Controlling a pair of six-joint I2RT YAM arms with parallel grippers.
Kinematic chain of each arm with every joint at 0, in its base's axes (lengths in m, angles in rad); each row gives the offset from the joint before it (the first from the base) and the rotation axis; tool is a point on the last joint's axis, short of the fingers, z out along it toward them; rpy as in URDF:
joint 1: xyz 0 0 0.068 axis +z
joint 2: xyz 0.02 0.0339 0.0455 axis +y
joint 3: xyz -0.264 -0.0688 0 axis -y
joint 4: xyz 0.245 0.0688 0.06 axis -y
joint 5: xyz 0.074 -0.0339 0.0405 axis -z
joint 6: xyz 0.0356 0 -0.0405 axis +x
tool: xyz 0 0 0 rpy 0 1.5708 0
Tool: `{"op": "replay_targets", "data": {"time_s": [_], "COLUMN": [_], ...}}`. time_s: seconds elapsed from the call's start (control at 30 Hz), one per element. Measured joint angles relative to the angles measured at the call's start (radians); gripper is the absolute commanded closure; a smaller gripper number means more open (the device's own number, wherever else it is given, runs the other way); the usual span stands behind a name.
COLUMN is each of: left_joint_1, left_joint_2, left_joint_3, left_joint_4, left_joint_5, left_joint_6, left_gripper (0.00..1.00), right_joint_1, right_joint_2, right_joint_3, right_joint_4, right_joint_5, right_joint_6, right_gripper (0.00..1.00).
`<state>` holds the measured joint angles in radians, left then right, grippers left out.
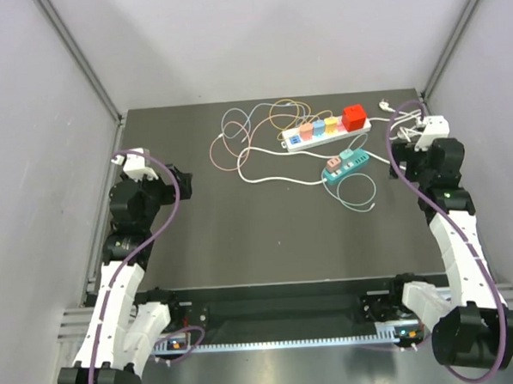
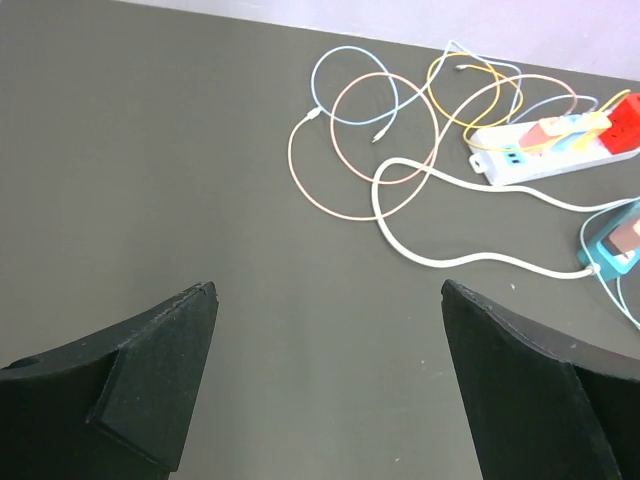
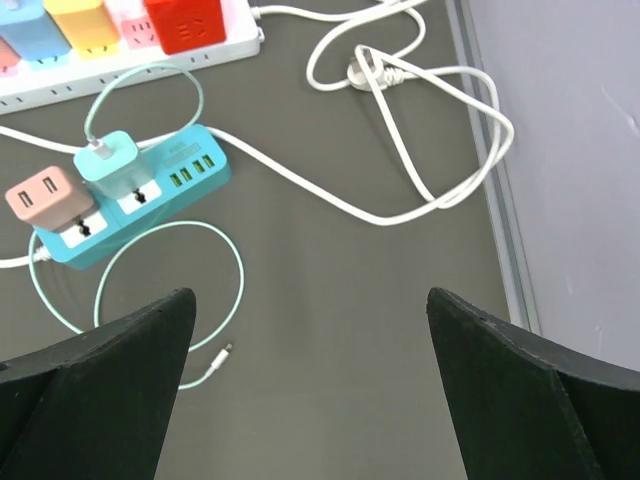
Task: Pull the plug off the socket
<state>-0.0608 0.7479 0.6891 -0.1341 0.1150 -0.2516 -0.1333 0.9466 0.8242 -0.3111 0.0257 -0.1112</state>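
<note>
A: Tool status?

B: Left tool (image 2: 328, 290) is spread wide with nothing between the pads. It hangs over bare dark surface (image 2: 150, 150), well apart from the strips. Right tool (image 3: 310, 295) is likewise released and empty, near the teal strip (image 3: 195, 168).

A: Where is the plug?

B: The task doesn't say which one. Candidates are the mint plug (image 3: 112, 160) and salmon plug (image 3: 48, 198), seated side by side in the teal strip. A row of coloured blocks ends in a red plug (image 3: 190, 22) on the white strip (image 3: 120, 65) beyond. All are on the right arm's side, toward the far edge.

A: Handling?

B: My judgement is small, light, rigid plastic cubes with smooth faces and rounded corners — likely a bit slippery. Take the mint one across two opposite flat sides, low on the body, never by its thin limp cable (image 3: 200, 260). The strip looks light and unanchored — a straight pull may lift it, so the other tool should pin it.
</note>
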Motion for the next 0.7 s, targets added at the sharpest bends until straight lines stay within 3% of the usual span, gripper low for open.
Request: {"op": "replay_targets", "data": {"time_s": [0.23,0.47,0.7], "left_joint_1": [-0.013,-0.045,-0.092], "left_joint_2": [0.002,-0.041,-0.061], "left_joint_3": [-0.018,-0.067,-0.094], "left_joint_4": [0.01,0.015,0.068], "left_joint_5": [0.076,0.134,0.192], "left_joint_6": [0.016,0.046,0.068], "left_gripper": [0.01,0.01,0.01], "right_joint_1": [0.0,0.0,0.0], "right_joint_2": [-0.004,-0.004,-0.004], "right_joint_3": [0.01,0.034,0.018], "right_joint_4": [-0.004,-0.187,-0.303], "right_joint_5": [-0.162,-0.56,-0.783], "right_joint_6": [-0.104,-0.543,-0.76], "right_gripper": [0.0,0.0,0.0]}}
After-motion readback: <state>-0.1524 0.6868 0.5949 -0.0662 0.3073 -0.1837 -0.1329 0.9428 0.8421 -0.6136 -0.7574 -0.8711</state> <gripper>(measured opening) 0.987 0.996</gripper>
